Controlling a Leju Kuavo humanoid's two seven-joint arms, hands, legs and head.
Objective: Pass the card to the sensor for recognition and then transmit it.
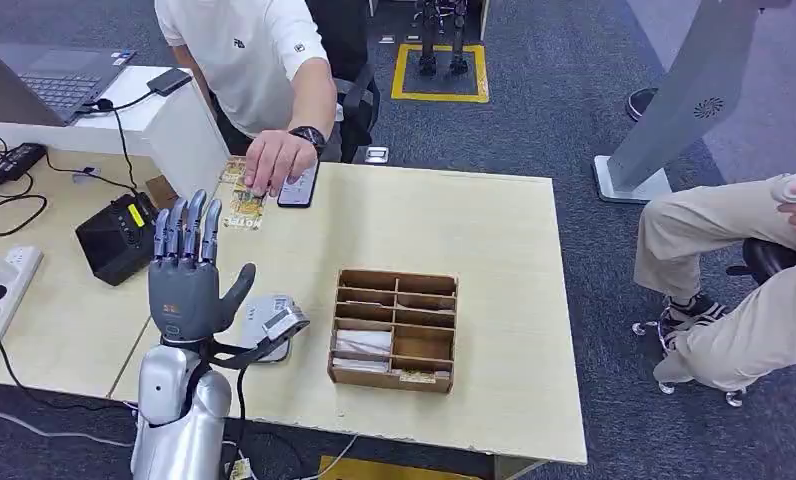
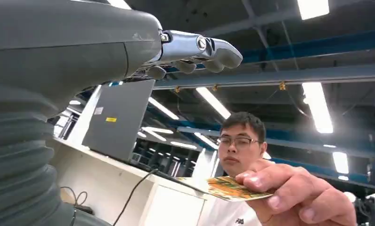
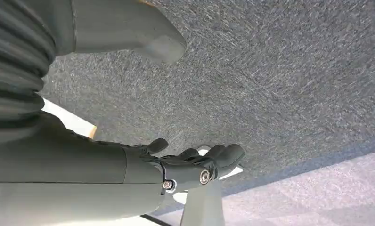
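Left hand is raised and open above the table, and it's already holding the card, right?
Not quite. The left hand is raised and open above the table, but it holds nothing; in the left wrist view the person's hand has the card.

The light wooden surface carries a brown wooden box with several compartments near its front edge. A dark phone and some cards lie at the far left corner.

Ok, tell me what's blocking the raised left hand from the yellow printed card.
Nothing stands between them. The left hand is raised open over the table, and the person's hand holds the yellow printed card toward it.
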